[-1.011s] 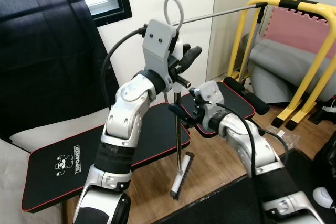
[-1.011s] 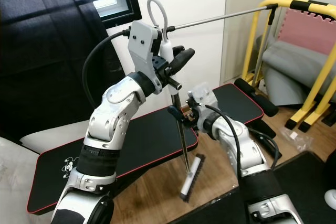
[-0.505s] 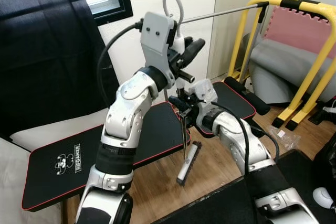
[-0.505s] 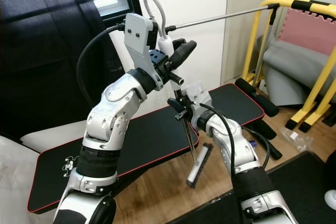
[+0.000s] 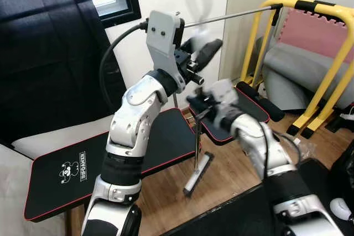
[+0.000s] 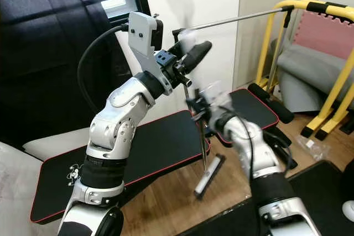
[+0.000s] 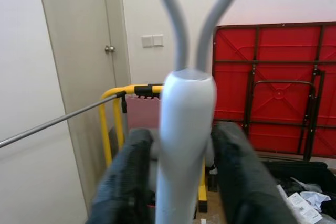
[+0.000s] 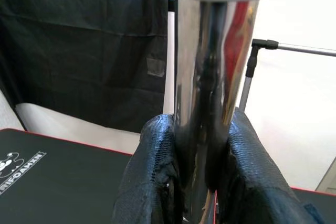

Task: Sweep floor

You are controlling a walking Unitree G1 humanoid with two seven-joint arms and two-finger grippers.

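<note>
Up high, left gripper (image 7: 181,182) sat open around the broom (image 5: 196,136) handle's grey top; right gripper (image 8: 197,174) squeezed its steel pole beside the "TUFOAMEN"-looking black bench (image 5: 72,164)

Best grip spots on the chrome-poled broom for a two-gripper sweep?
As now. Left gripper sits loosely around the grey handle top below its hanging loop; right gripper clamps the bare chrome pole lower down. The slim, near-upright chrome-poled broom suits fingers closing from opposite sides, steering the brush head over the wooden floor.
</note>
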